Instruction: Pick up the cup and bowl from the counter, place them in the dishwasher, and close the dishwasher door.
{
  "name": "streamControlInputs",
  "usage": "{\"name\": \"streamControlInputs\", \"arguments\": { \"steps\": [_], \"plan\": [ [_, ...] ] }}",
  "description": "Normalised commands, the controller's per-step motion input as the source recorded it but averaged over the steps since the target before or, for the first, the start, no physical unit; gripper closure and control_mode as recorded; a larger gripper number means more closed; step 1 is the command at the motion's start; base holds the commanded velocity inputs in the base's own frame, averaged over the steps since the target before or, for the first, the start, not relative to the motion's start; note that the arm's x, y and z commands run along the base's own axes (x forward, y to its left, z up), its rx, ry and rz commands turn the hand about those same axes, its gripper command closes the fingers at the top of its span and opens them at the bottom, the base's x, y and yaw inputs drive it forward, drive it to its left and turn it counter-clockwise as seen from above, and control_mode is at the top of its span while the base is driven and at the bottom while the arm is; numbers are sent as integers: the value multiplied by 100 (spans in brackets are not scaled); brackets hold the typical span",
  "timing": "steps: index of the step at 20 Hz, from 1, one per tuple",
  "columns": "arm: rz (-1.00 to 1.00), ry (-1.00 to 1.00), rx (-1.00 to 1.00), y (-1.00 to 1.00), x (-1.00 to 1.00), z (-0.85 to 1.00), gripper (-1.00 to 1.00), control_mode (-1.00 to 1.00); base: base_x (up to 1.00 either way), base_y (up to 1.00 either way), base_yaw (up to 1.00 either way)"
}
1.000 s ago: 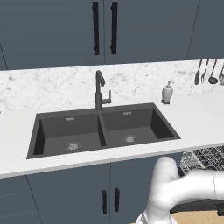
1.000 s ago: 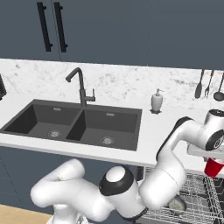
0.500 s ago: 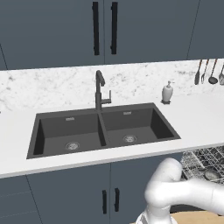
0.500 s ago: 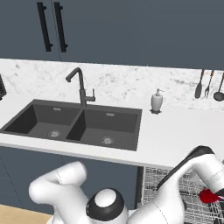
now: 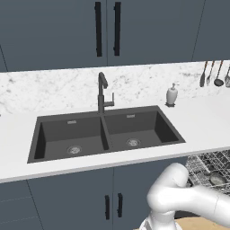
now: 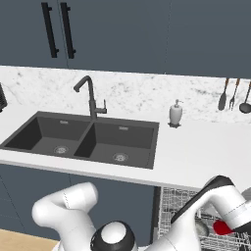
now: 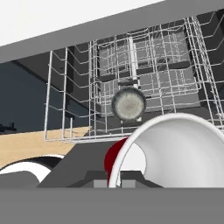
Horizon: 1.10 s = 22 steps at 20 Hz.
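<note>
Dark slate-blue upper cabinets point(image 5: 58, 31) with vertical black handles point(image 5: 98, 28) hang above a white-grey marbled backsplash point(image 5: 54, 90), matching lower cabinet doors point(image 5: 90, 197) stand beneath, utensils point(image 6: 234, 95) hang on the wall at right, and a pale wooden floor point(image 7: 26, 144) lies below.

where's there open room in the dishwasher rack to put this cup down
The rack looks mostly bare: open wire left of the grey bowl out to the rack's left wall, and behind it. It's crowded near the end effector, where the red cup is held just before the bowl.
</note>
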Motion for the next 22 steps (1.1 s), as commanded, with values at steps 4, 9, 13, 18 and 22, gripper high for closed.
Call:
{"name": "streamControlInputs", "arguments": {
  "steps": [4,9,13,18,22],
  "plan": [
    [9,0,0,33,0,-54,100,-100,0,0,0],
    [9,0,1,33,0,-52,100,-100,0,0,0],
    [6,0,0,35,23,-41,100,-100,0,0,0],
    [-1,-12,5,11,23,-17,100,-100,0,0,0],
    [-12,-20,17,0,18,-19,100,-100,0,0,0]
  ]
}}
